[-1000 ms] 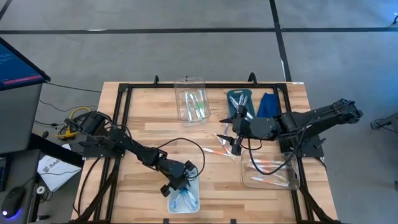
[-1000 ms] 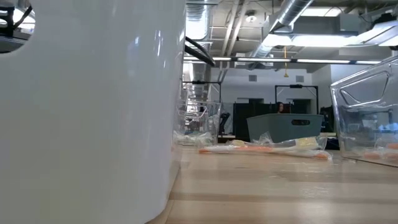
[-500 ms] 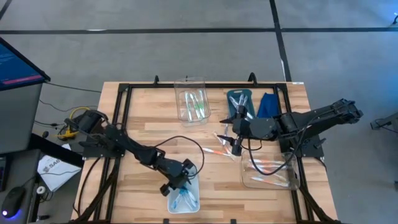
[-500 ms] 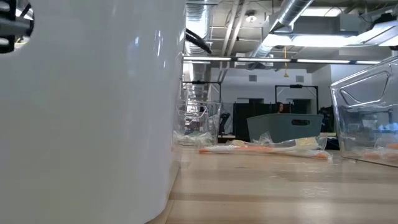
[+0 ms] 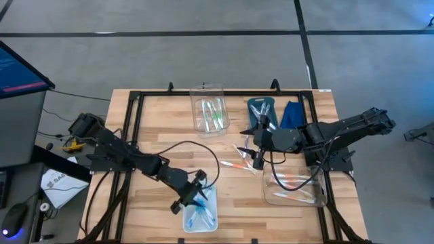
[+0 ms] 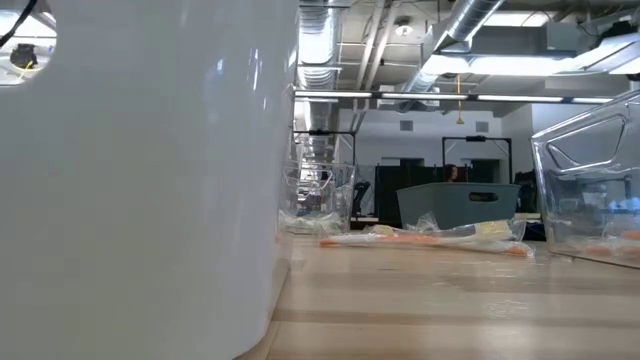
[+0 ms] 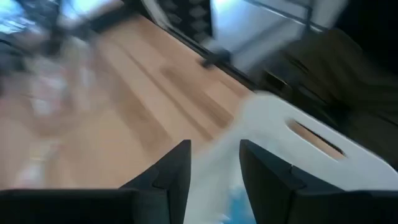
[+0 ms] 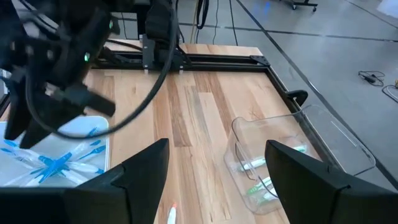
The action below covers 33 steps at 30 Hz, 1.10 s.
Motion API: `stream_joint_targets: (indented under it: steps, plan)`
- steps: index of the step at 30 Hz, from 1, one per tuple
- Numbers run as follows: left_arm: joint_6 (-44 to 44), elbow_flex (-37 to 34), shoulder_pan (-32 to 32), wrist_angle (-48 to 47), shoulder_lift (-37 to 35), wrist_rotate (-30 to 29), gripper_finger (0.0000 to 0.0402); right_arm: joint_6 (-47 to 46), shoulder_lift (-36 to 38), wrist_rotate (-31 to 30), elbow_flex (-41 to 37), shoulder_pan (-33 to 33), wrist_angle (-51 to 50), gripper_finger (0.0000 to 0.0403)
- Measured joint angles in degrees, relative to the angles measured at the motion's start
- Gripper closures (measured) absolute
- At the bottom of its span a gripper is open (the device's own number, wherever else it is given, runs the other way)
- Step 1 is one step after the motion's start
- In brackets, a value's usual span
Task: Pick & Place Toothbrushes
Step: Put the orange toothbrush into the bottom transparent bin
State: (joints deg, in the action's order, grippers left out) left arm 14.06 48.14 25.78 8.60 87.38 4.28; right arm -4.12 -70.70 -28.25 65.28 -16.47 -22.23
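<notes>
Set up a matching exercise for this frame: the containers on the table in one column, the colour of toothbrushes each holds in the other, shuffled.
Column one:
1. white tray under the left gripper
2. clear bin at the table's far edge
3. clear bin on the right, near edge

Column two:
A. orange-pink
B. blue
C. green

Pairs: 1-B, 2-C, 3-A

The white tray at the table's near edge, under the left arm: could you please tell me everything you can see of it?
The white tray is a shallow, rounded-corner container, opaque white and plastic-looking, with a slot handle cut into its wall. It sits flat on the wooden table, near the front edge. Inside lie several blue toothbrushes in an untidy criss-cross. The left gripper, fingers apart and empty, hovers over its rim; whether they touch is unclear.
</notes>
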Motion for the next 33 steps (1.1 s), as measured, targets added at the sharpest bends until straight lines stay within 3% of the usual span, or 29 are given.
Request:
stream_joint_targets:
  steps: [8, 16, 28, 33]
  plan:
    - [-0.8, 0.0, -3.1, 6.5, -4.4, -10.2, 0.0271, 0.0, 0.0, 0.0, 0.0, 0.0, 0.0, 0.0143]
    - [-5.6, 0.0, -7.4, 6.8, -4.5, -10.9, 0.0271, -6.1, -2.1, 1.5, 0.0, -0.2, -0.4, 0.0143]
    - [-14.7, -6.9, -6.7, -1.6, -8.0, -10.7, 0.0271, -6.0, -14.7, 3.0, 0.1, 1.7, 0.6, 0.0143]
    - [-17.5, -11.9, -6.5, -0.8, -12.4, -11.6, 0.0271, -6.0, -21.8, 10.2, 2.6, 5.3, -4.7, 0.0143]
